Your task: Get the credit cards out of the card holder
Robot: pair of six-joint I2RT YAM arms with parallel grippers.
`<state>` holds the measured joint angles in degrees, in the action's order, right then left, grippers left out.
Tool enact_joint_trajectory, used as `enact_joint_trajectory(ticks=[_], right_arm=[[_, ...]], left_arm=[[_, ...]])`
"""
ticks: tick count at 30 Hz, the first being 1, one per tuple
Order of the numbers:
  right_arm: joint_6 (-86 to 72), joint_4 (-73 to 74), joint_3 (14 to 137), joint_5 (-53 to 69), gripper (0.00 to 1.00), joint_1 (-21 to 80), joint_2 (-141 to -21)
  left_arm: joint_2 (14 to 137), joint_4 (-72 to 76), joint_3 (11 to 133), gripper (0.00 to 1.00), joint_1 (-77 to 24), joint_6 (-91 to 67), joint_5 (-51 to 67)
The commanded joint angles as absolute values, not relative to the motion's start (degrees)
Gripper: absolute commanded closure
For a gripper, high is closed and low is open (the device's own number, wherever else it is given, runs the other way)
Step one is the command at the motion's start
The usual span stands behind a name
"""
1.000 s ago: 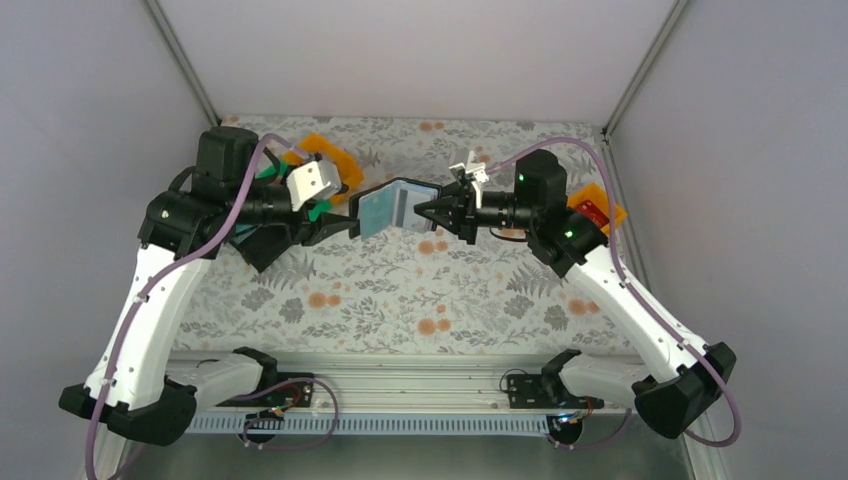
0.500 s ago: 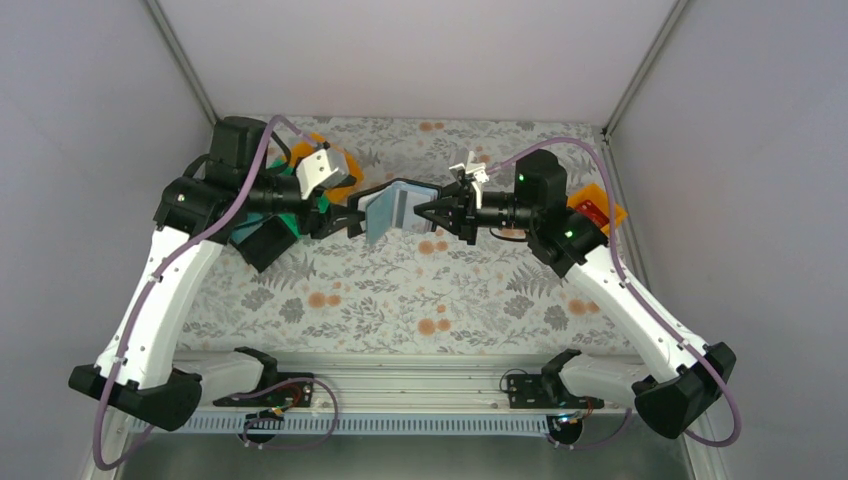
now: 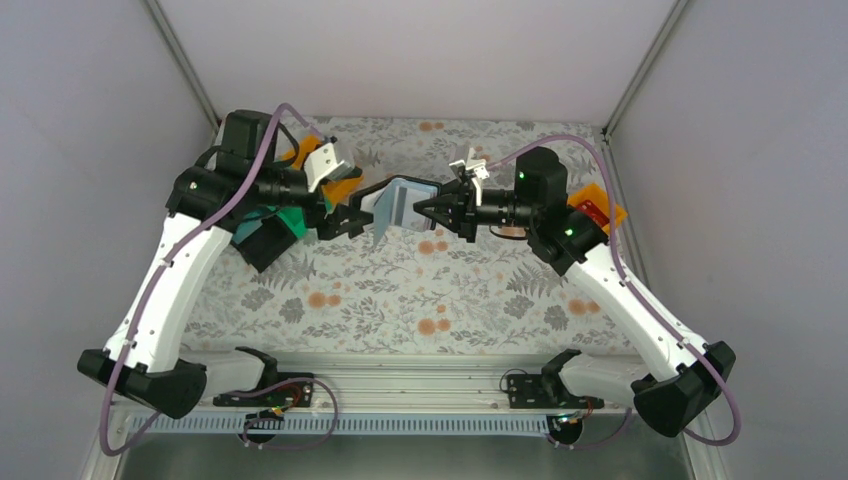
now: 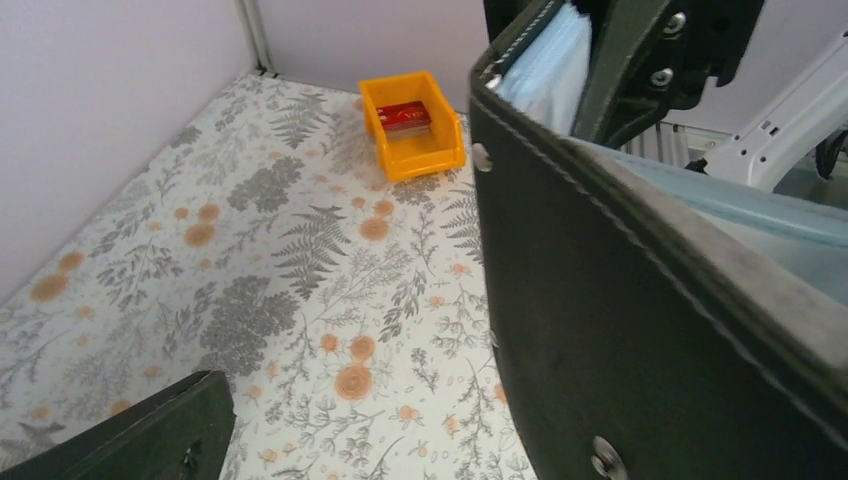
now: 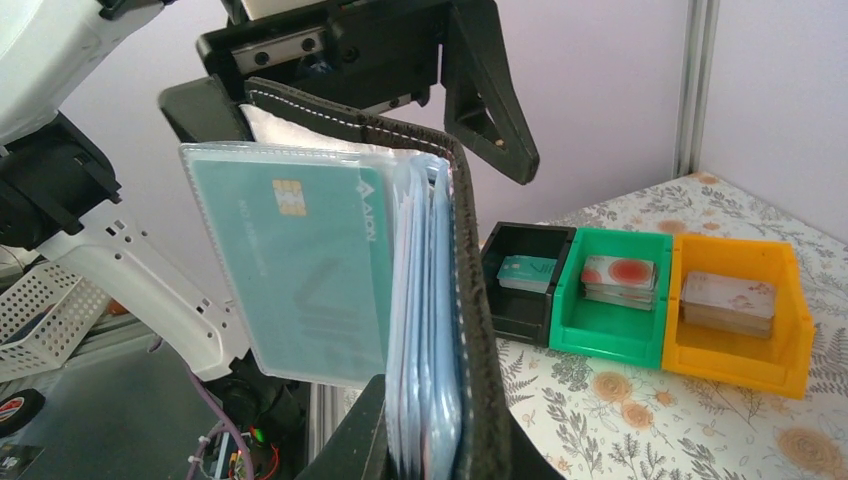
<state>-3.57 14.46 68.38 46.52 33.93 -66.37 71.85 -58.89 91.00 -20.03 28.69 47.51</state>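
Above the floral table (image 3: 400, 290) we held the card holder (image 3: 400, 203) upright in our clamped right gripper (image 3: 418, 207), left gripper (image 3: 352, 222) spread wide beside it; cards (image 5: 618, 275) filled trays (image 5: 735, 350), one teal card (image 5: 300, 270) seemingly awaited removal.

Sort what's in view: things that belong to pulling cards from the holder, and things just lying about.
Job in hand:
card holder, gripped by the right end effector; teal card in its clear sleeve; open left end effector.

Lying about:
black tray, green tray, orange tray, each with cards inside; orange bin holding a red card; floral table cover.
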Motion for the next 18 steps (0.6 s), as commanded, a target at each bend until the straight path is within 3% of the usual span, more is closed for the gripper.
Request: enact_joint_trajectory(ticks=[1,7,12,18], right_arm=[[-4.1,12.7,70.4,46.9,0.96,33.6,-66.3],[-4.0,13.0,70.5,47.1,0.96,33.5,-66.3],[-4.0,13.1,70.2,47.0,0.96,33.5,-65.6],[-3.9,13.0,69.7,47.1,0.96,33.5,-65.2]], left_arm=[[67.8,-60.1,91.9,0.00,-20.2,32.2,48.8],[66.6,-61.6,91.4,0.01,-20.2,33.8,49.1],[68.6,-61.0,94.4,0.37,-20.1,31.4,49.4],[68.6,-60.6,94.0,0.61,-20.2,31.4,50.4]])
